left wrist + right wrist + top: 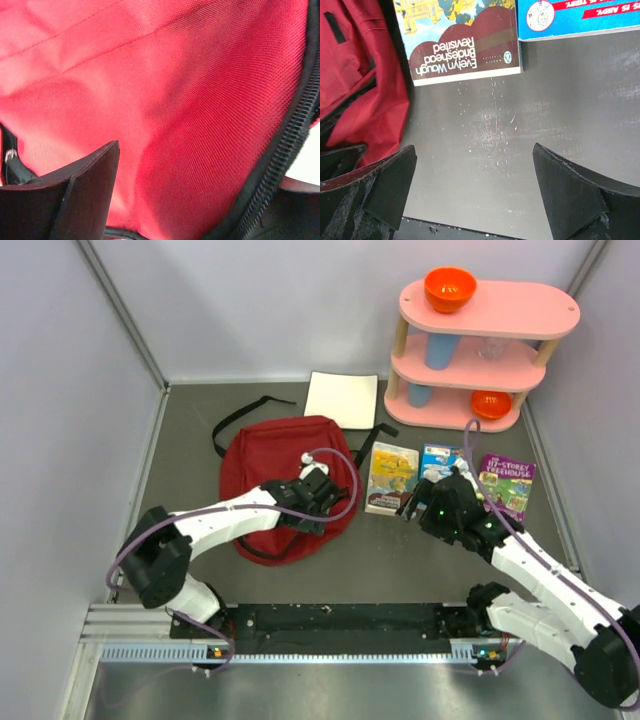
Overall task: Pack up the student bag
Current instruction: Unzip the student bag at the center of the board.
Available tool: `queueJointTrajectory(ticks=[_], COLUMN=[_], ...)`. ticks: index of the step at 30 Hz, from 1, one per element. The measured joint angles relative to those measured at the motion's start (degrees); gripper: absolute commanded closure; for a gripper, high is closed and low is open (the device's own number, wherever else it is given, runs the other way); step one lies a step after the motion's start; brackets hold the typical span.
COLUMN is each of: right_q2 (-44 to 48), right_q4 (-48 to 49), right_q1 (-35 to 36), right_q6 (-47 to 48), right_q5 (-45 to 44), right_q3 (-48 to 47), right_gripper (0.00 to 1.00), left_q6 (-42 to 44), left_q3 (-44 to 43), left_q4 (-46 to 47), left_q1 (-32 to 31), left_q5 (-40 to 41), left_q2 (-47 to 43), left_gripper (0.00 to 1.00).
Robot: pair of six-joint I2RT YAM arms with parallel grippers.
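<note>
The bag point(270, 475) lies flat on the left half of the table point(400, 550), with its black straps trailing to the far left and a white pad point(341, 400) just beyond its far right corner.

The left gripper point(318, 483) sits on the right part of the bag. In the left wrist view its fingers point(75, 195) stand well apart, with red cloth bulging between them and filling the frame. The black zipper point(295, 145) runs down over the right finger. The jaws are spread. Whether they have any cloth pinched I cannot tell.

The right gripper point(420, 495) hangs over bare table just right of the bag, at the near edge of the books. Its fingers point(390, 185) are wide apart with nothing between them.

Three books lie in a row to the right of the bag:
- The Waugh book point(392, 478) point(465, 45) is nearest the bag and almost touches its edge.
- The blue book point(440, 462) is beside it.
- The purple book point(507, 485) is farthest right.

A pink shelf point(520, 310) stands at the far right. It has an orange bowl point(449, 288) on top, a second bowl point(490, 403) on the bottom tier, and blue cups point(438, 348) on the tiers below the top.
</note>
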State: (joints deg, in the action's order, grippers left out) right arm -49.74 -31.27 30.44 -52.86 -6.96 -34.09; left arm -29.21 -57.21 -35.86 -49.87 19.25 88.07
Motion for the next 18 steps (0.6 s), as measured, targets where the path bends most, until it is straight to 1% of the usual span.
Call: queueJointTrajectory(ticks=[3, 4, 7, 8, 10, 13, 15, 18], right_q2=[-2.60, -3.45, -5.29, -5.66, -6.36, -8.61, -11.80, -17.57], right_q4=[1.42, 1.84, 2.14, 2.10, 2.34, 3.85, 5.27, 7.10], right_q1=[-0.70, -0.85, -1.42, -1.64, -2.19, -3.82, -5.79, -8.57], right_q6=[0.90, 1.33, 2.49, 2.99, 3.91, 5.84, 7.10, 9.09], right_q5=[1.29, 1.57, 2.54, 2.67, 2.89, 3.37, 3.78, 4.15], right_q3=[-0.04, -0.13, -0.74, -1.31, -2.84, -6.08, -8.90, -12.85], right_gripper=[0.01, 0.01, 0.01, 0.01, 0.01, 0.01, 0.01, 0.04], left_q6=[-1.09, -1.55, -1.81, -1.38, -0.17, 1.57, 2.69, 4.55], left_q3=[0.11, 0.11, 0.11, 0.11, 0.00, -1.88, -4.15, -9.42], left_q4=[-3.76, -4.96, -5.88, -5.35, -3.30, 0.50, 4.07, 10.34], left_q1=[0.39, 0.39, 0.42, 0.46, 0.52, 0.50, 0.50, 0.50], left_q5=[3.17, 4.31, 4.24, 3.45, 0.37, -4.50, -7.19, -11.43], left_q2=[-3.28, -4.39, -7.85, -9.29, -12.90, -16.74, -17.44, -14.99], left_gripper=[0.15, 0.12, 0.06, 0.03, 0.01, 0.02, 0.02, 0.02])
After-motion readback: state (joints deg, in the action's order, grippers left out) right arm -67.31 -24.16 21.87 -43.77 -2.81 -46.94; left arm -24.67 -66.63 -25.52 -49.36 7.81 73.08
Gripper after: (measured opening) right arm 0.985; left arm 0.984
